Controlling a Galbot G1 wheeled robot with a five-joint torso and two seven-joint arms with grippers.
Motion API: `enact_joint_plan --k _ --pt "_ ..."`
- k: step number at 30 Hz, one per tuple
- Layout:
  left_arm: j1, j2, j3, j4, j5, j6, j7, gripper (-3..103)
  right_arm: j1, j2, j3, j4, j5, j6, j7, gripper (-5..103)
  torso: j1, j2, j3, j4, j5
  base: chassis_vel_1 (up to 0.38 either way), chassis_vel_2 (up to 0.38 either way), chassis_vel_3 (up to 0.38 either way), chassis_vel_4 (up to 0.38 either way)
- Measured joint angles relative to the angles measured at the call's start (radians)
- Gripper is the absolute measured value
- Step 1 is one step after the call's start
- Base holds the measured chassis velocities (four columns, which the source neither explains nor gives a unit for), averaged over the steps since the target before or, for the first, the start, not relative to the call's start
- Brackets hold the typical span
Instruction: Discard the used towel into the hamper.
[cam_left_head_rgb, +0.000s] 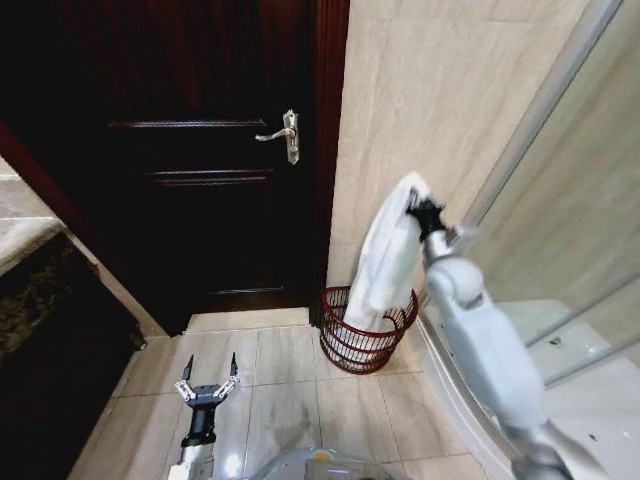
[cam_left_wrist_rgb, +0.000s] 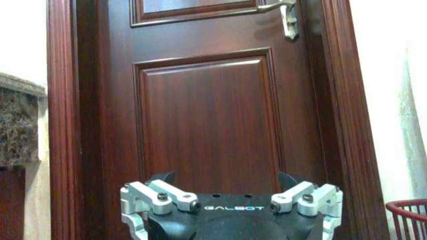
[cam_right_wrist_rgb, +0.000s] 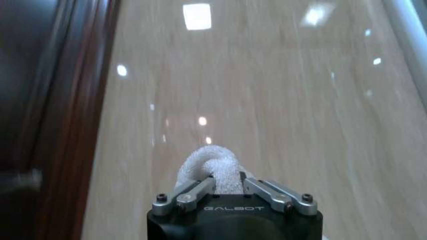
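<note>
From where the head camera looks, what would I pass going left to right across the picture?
Dark counter → left gripper, fingers open, low over the floor → door handle → hamper → towel hanging into it → right gripper shut on the towel's top → shower glass.

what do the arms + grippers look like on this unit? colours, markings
Right arm: smooth light grey shell with rounded segments and a black wrist. Right gripper and left gripper: black bodies lettered GALBOT in white, silver metal finger linkages with visible screws. The left gripper's fingers end in thin dark tips.
</note>
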Motion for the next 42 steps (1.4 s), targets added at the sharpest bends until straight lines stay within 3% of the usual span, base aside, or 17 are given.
enact_joint_plan --k 6,8,9,13,16,27,31,32,34,35,38,39,40,42 --pt "0.002 0.0 -0.001 0.004 -0.001 -0.004 -0.001 100 -0.07 0.033 -0.034 -0.025 0.022 0.026 -0.019 4 0.0 0.0 0.0 -0.0003 0.0005 0.0 0.0 0.0 0.0" --pt "0.002 0.0 -0.001 0.002 0.003 -0.004 -0.001 100 -0.152 0.066 -0.056 -0.135 -0.006 0.107 -0.083 4 0.0 0.0 0.0 -0.0003 0.0009 0.0 0.0 0.0 0.0" --pt "0.002 0.0 -0.001 0.002 0.003 -0.004 -0.001 100 -0.152 0.066 -0.056 -0.135 -0.006 0.107 -0.083 4 0.0 0.0 0.0 -0.0003 0.0009 0.0 0.0 0.0 0.0" --pt "0.002 0.0 -0.002 -0.011 0.011 -0.004 -0.001 100 -0.239 0.107 -0.066 -0.315 -0.043 0.242 -0.153 4 0.0 0.0 0.0 -0.0004 0.0008 0.0 0.0 0.0 0.0" --pt "0.003 0.0 -0.002 -0.013 0.017 -0.004 -0.001 100 -0.268 0.118 -0.067 -0.366 -0.038 0.28 -0.158 4 0.0 0.0 0.0 -0.0001 0.0005 0.0 0.0 0.0 0.0" --pt "0.0 0.0 -0.002 -0.014 0.023 0.0 -0.002 100 -0.436 0.102 -0.008 -0.335 -0.021 0.274 -0.099 4 0.0 0.0 0.0 -0.0003 0.0008 0.0 0.0 0.0 0.0" --pt "-0.003 0.0 -0.001 -0.014 0.026 0.003 -0.002 100 -0.483 0.066 0.028 -0.262 0.039 0.137 -0.062 4 0.0 0.0 0.0 -0.0003 0.0013 0.0 0.0 0.0 0.0" --pt "-0.005 0.0 0.0 -0.014 0.026 0.007 -0.001 100 -0.506 0.034 0.067 -0.189 0.116 -0.017 -0.056 4 0.0 0.0 0.0 -0.0005 0.0009 0.0 0.0 0.0 0.0" --pt "-0.009 0.0 0.004 -0.014 0.027 0.011 -0.001 100 -0.515 -0.007 0.105 -0.097 0.231 -0.198 -0.037 4 0.0 0.0 0.0 -0.0006 0.0002 0.0 0.0 0.0 0.0" --pt "-0.009 0.0 0.004 -0.014 0.027 0.011 -0.001 100 -0.515 -0.007 0.105 -0.097 0.231 -0.198 -0.037 4 0.0 0.0 0.0 -0.0006 0.0002 0.0 0.0 0.0 0.0" --pt "-0.011 0.0 0.006 -0.013 0.029 0.013 0.0 100 -0.484 -0.054 0.122 -0.018 0.396 -0.395 0.044 4 0.0 0.0 0.0 -0.0003 0.0002 0.0 0.0 0.0 0.0" --pt "-0.011 0.0 0.006 -0.013 0.029 0.013 0.0 100 -0.484 -0.054 0.122 -0.018 0.396 -0.395 0.044 4 0.0 0.0 0.0 -0.0003 0.0002 0.0 0.0 0.0 0.0" --pt "-0.008 0.0 0.005 -0.015 0.03 0.014 0.0 100 -0.458 -0.079 0.107 -0.002 0.506 -0.489 0.109 4 0.0 0.0 0.0 -0.0002 0.0005 0.0 0.0 0.0 0.0" --pt "0.001 0.0 0.004 -0.025 0.034 0.018 0.0 100 -0.426 -0.123 0.058 -0.003 0.617 -0.551 0.158 4 0.0 0.0 0.0 -0.0002 0.0007 0.0 0.0 0.0 0.0"
